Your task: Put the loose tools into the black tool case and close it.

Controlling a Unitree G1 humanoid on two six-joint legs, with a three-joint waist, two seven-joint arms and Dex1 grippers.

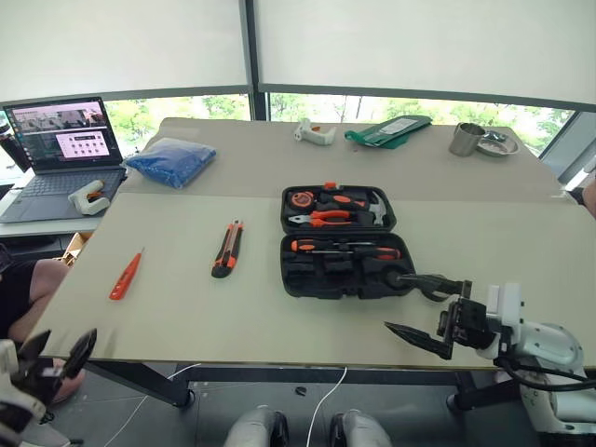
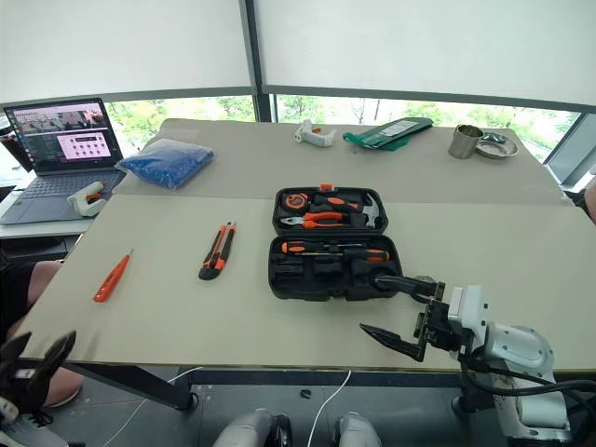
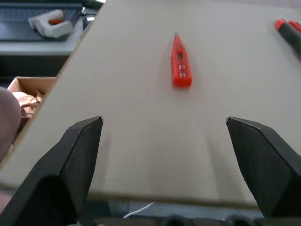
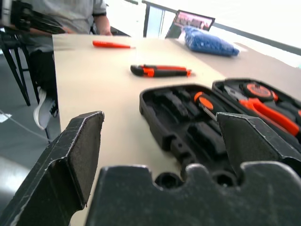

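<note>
The black tool case (image 1: 307, 279) lies open mid-table, its lid half holding pliers, a hammer and a tape measure. Two orange-and-black screwdrivers (image 1: 345, 249) rest in its near half. An orange-black utility knife (image 1: 227, 248) lies loose to the case's left. Farther left is a small all-orange screwdriver (image 1: 125, 276). My right gripper (image 1: 394, 302) stands open and empty at the case's near right corner, pointing left. My left gripper (image 1: 65, 337) hangs open and empty below the table's near left corner. In the left wrist view the orange screwdriver (image 3: 180, 66) lies ahead of its fingers (image 3: 80, 155).
A laptop (image 1: 60, 149) and a white glue gun (image 1: 88, 196) sit on a side desk at the left. At the table's back are a blue bag (image 1: 170, 160), another glue gun (image 1: 314, 133), a green packet (image 1: 391, 130), a metal cup (image 1: 466, 140). A person (image 4: 70, 14) sits at the left.
</note>
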